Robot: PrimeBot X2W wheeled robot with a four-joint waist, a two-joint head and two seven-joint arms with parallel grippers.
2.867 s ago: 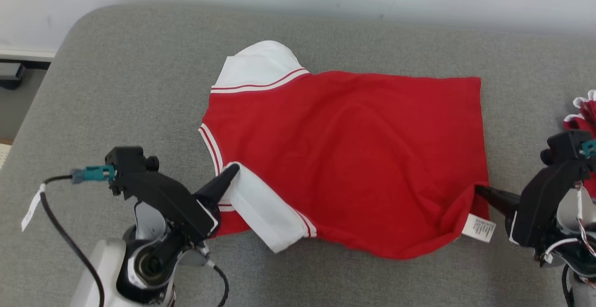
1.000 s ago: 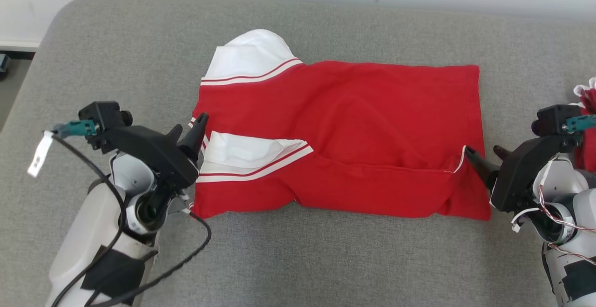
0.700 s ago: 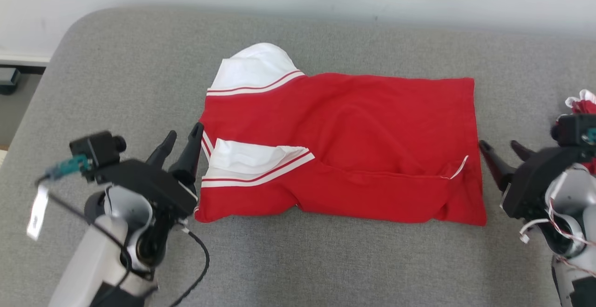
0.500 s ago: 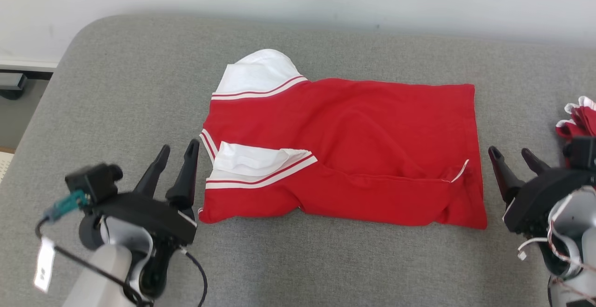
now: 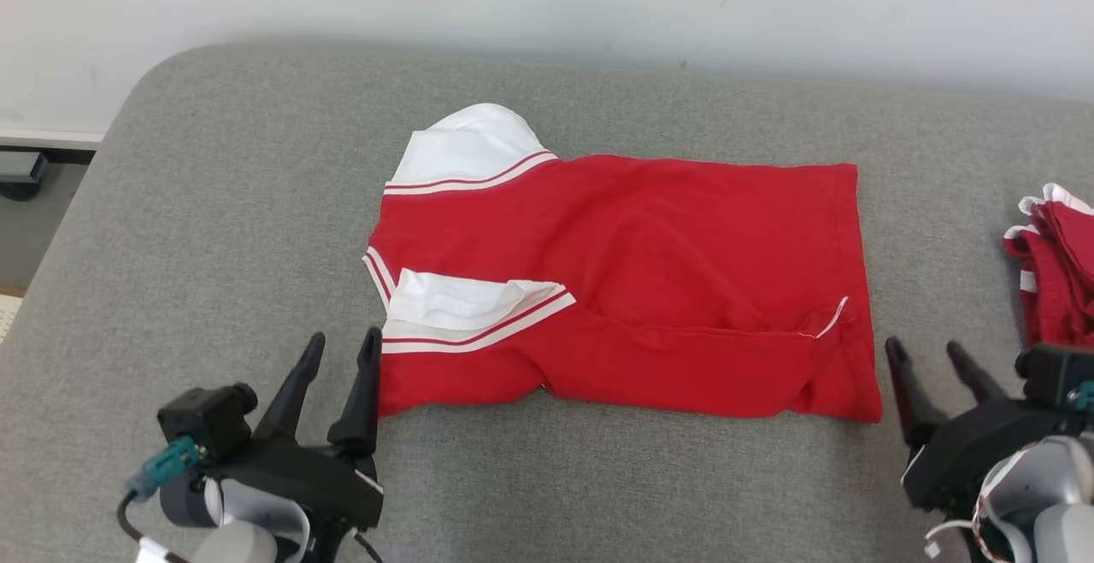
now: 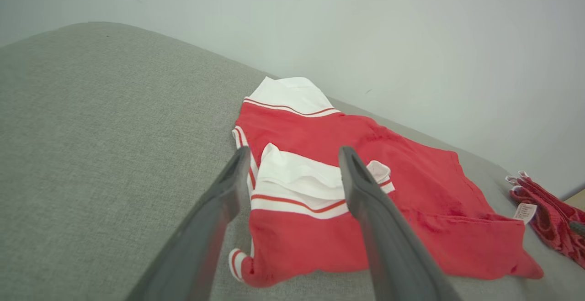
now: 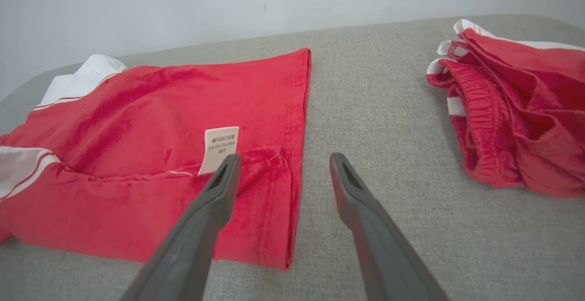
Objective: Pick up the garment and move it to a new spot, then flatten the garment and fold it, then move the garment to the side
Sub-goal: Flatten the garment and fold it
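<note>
No text can be read. One printed item noted: a white care label [image 7: 220, 148] on the red garment [image 7: 137, 109], near its hem end, at the edge of the folded-over lower flap. Right wrist view: the label carries several short rows of dark print, too small to make out as letters or numbers. Left wrist view: the same label [image 6: 524, 210] sits at the garment's far corner, and its print is only faint grey lines.
</note>
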